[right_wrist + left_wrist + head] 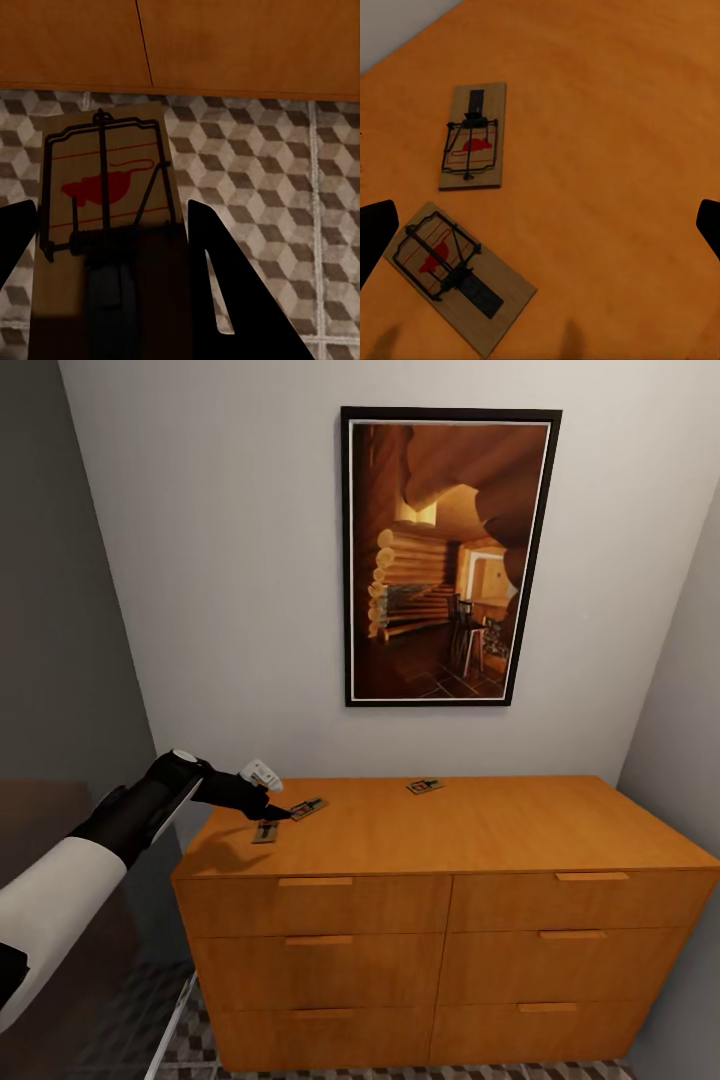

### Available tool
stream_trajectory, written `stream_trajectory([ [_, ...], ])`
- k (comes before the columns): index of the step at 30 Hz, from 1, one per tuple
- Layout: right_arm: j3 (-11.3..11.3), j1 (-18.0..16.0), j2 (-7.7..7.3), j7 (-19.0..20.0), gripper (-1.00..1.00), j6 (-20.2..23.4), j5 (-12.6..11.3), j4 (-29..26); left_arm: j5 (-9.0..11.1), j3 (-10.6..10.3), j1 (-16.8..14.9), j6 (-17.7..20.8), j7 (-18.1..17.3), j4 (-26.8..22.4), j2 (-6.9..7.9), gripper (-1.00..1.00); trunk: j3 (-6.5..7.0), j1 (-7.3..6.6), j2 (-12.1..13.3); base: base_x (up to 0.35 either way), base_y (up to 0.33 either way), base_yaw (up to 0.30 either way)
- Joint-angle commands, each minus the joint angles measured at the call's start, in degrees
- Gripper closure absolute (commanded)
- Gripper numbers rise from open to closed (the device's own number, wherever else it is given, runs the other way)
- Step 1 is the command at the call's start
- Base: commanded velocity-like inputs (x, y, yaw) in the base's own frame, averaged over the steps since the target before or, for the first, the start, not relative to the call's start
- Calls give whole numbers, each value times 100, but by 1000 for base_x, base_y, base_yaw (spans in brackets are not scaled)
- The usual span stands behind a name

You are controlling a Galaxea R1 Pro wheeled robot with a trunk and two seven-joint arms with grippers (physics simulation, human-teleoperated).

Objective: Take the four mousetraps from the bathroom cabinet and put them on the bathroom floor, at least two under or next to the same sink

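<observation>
We see a pale grey wall point(230, 560) bearing a black-framed picture point(448, 557) of a log interior, darker wall point(50, 610) at left

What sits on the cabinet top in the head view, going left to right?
Left gripper → near-edge mousetrap → second mousetrap → far mousetrap, then bare cabinet top out to its right end.

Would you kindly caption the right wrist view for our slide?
Right gripper holding a mousetrap above the cube-patterned bathroom floor, beside the cabinet.
</observation>
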Motion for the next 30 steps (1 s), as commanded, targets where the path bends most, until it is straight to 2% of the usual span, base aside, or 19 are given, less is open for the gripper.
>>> stream_trajectory([
  [1, 2, -4, -2, 11, 100, -20, 15, 5, -3, -10, -6, 34, -13, -5, 4, -100, -7, 0, -4, 0, 0, 0],
  [12, 4, 38, -2, 11, 100, -20, 15, 7, -3, -10, -4, 34, -13, 43, 5, -100, -7, 0, -4, 67, 54, 0],
  [30, 4, 240, -4, 20, 100, -20, 15, 4, -3, -18, -6, 34, -13, 117, 5, -100, -7, 0, -4, 4, 3, 0],
])
